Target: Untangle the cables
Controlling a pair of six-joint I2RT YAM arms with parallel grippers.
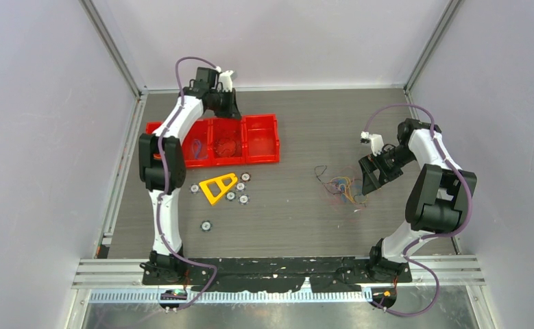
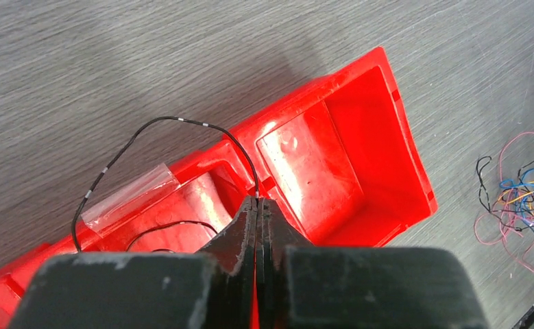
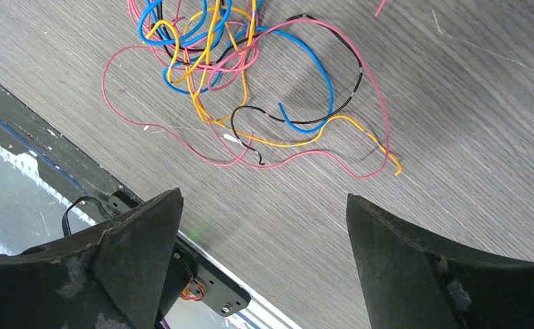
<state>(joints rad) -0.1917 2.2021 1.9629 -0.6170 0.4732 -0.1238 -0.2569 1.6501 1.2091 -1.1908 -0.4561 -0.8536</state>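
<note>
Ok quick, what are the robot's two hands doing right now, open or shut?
Left gripper: shut, pinching a black cable above the red bin.
Right gripper: open, holding nothing, near the cable tangle.

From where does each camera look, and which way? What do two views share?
Top external: above and behind the bases, facing down; both arms show.
Left wrist: down past the left end effector, shut on a black cable above the red bin.
Right wrist: down through the open right end effector at the cable tangle.
Shared by all: the cable tangle.
</note>
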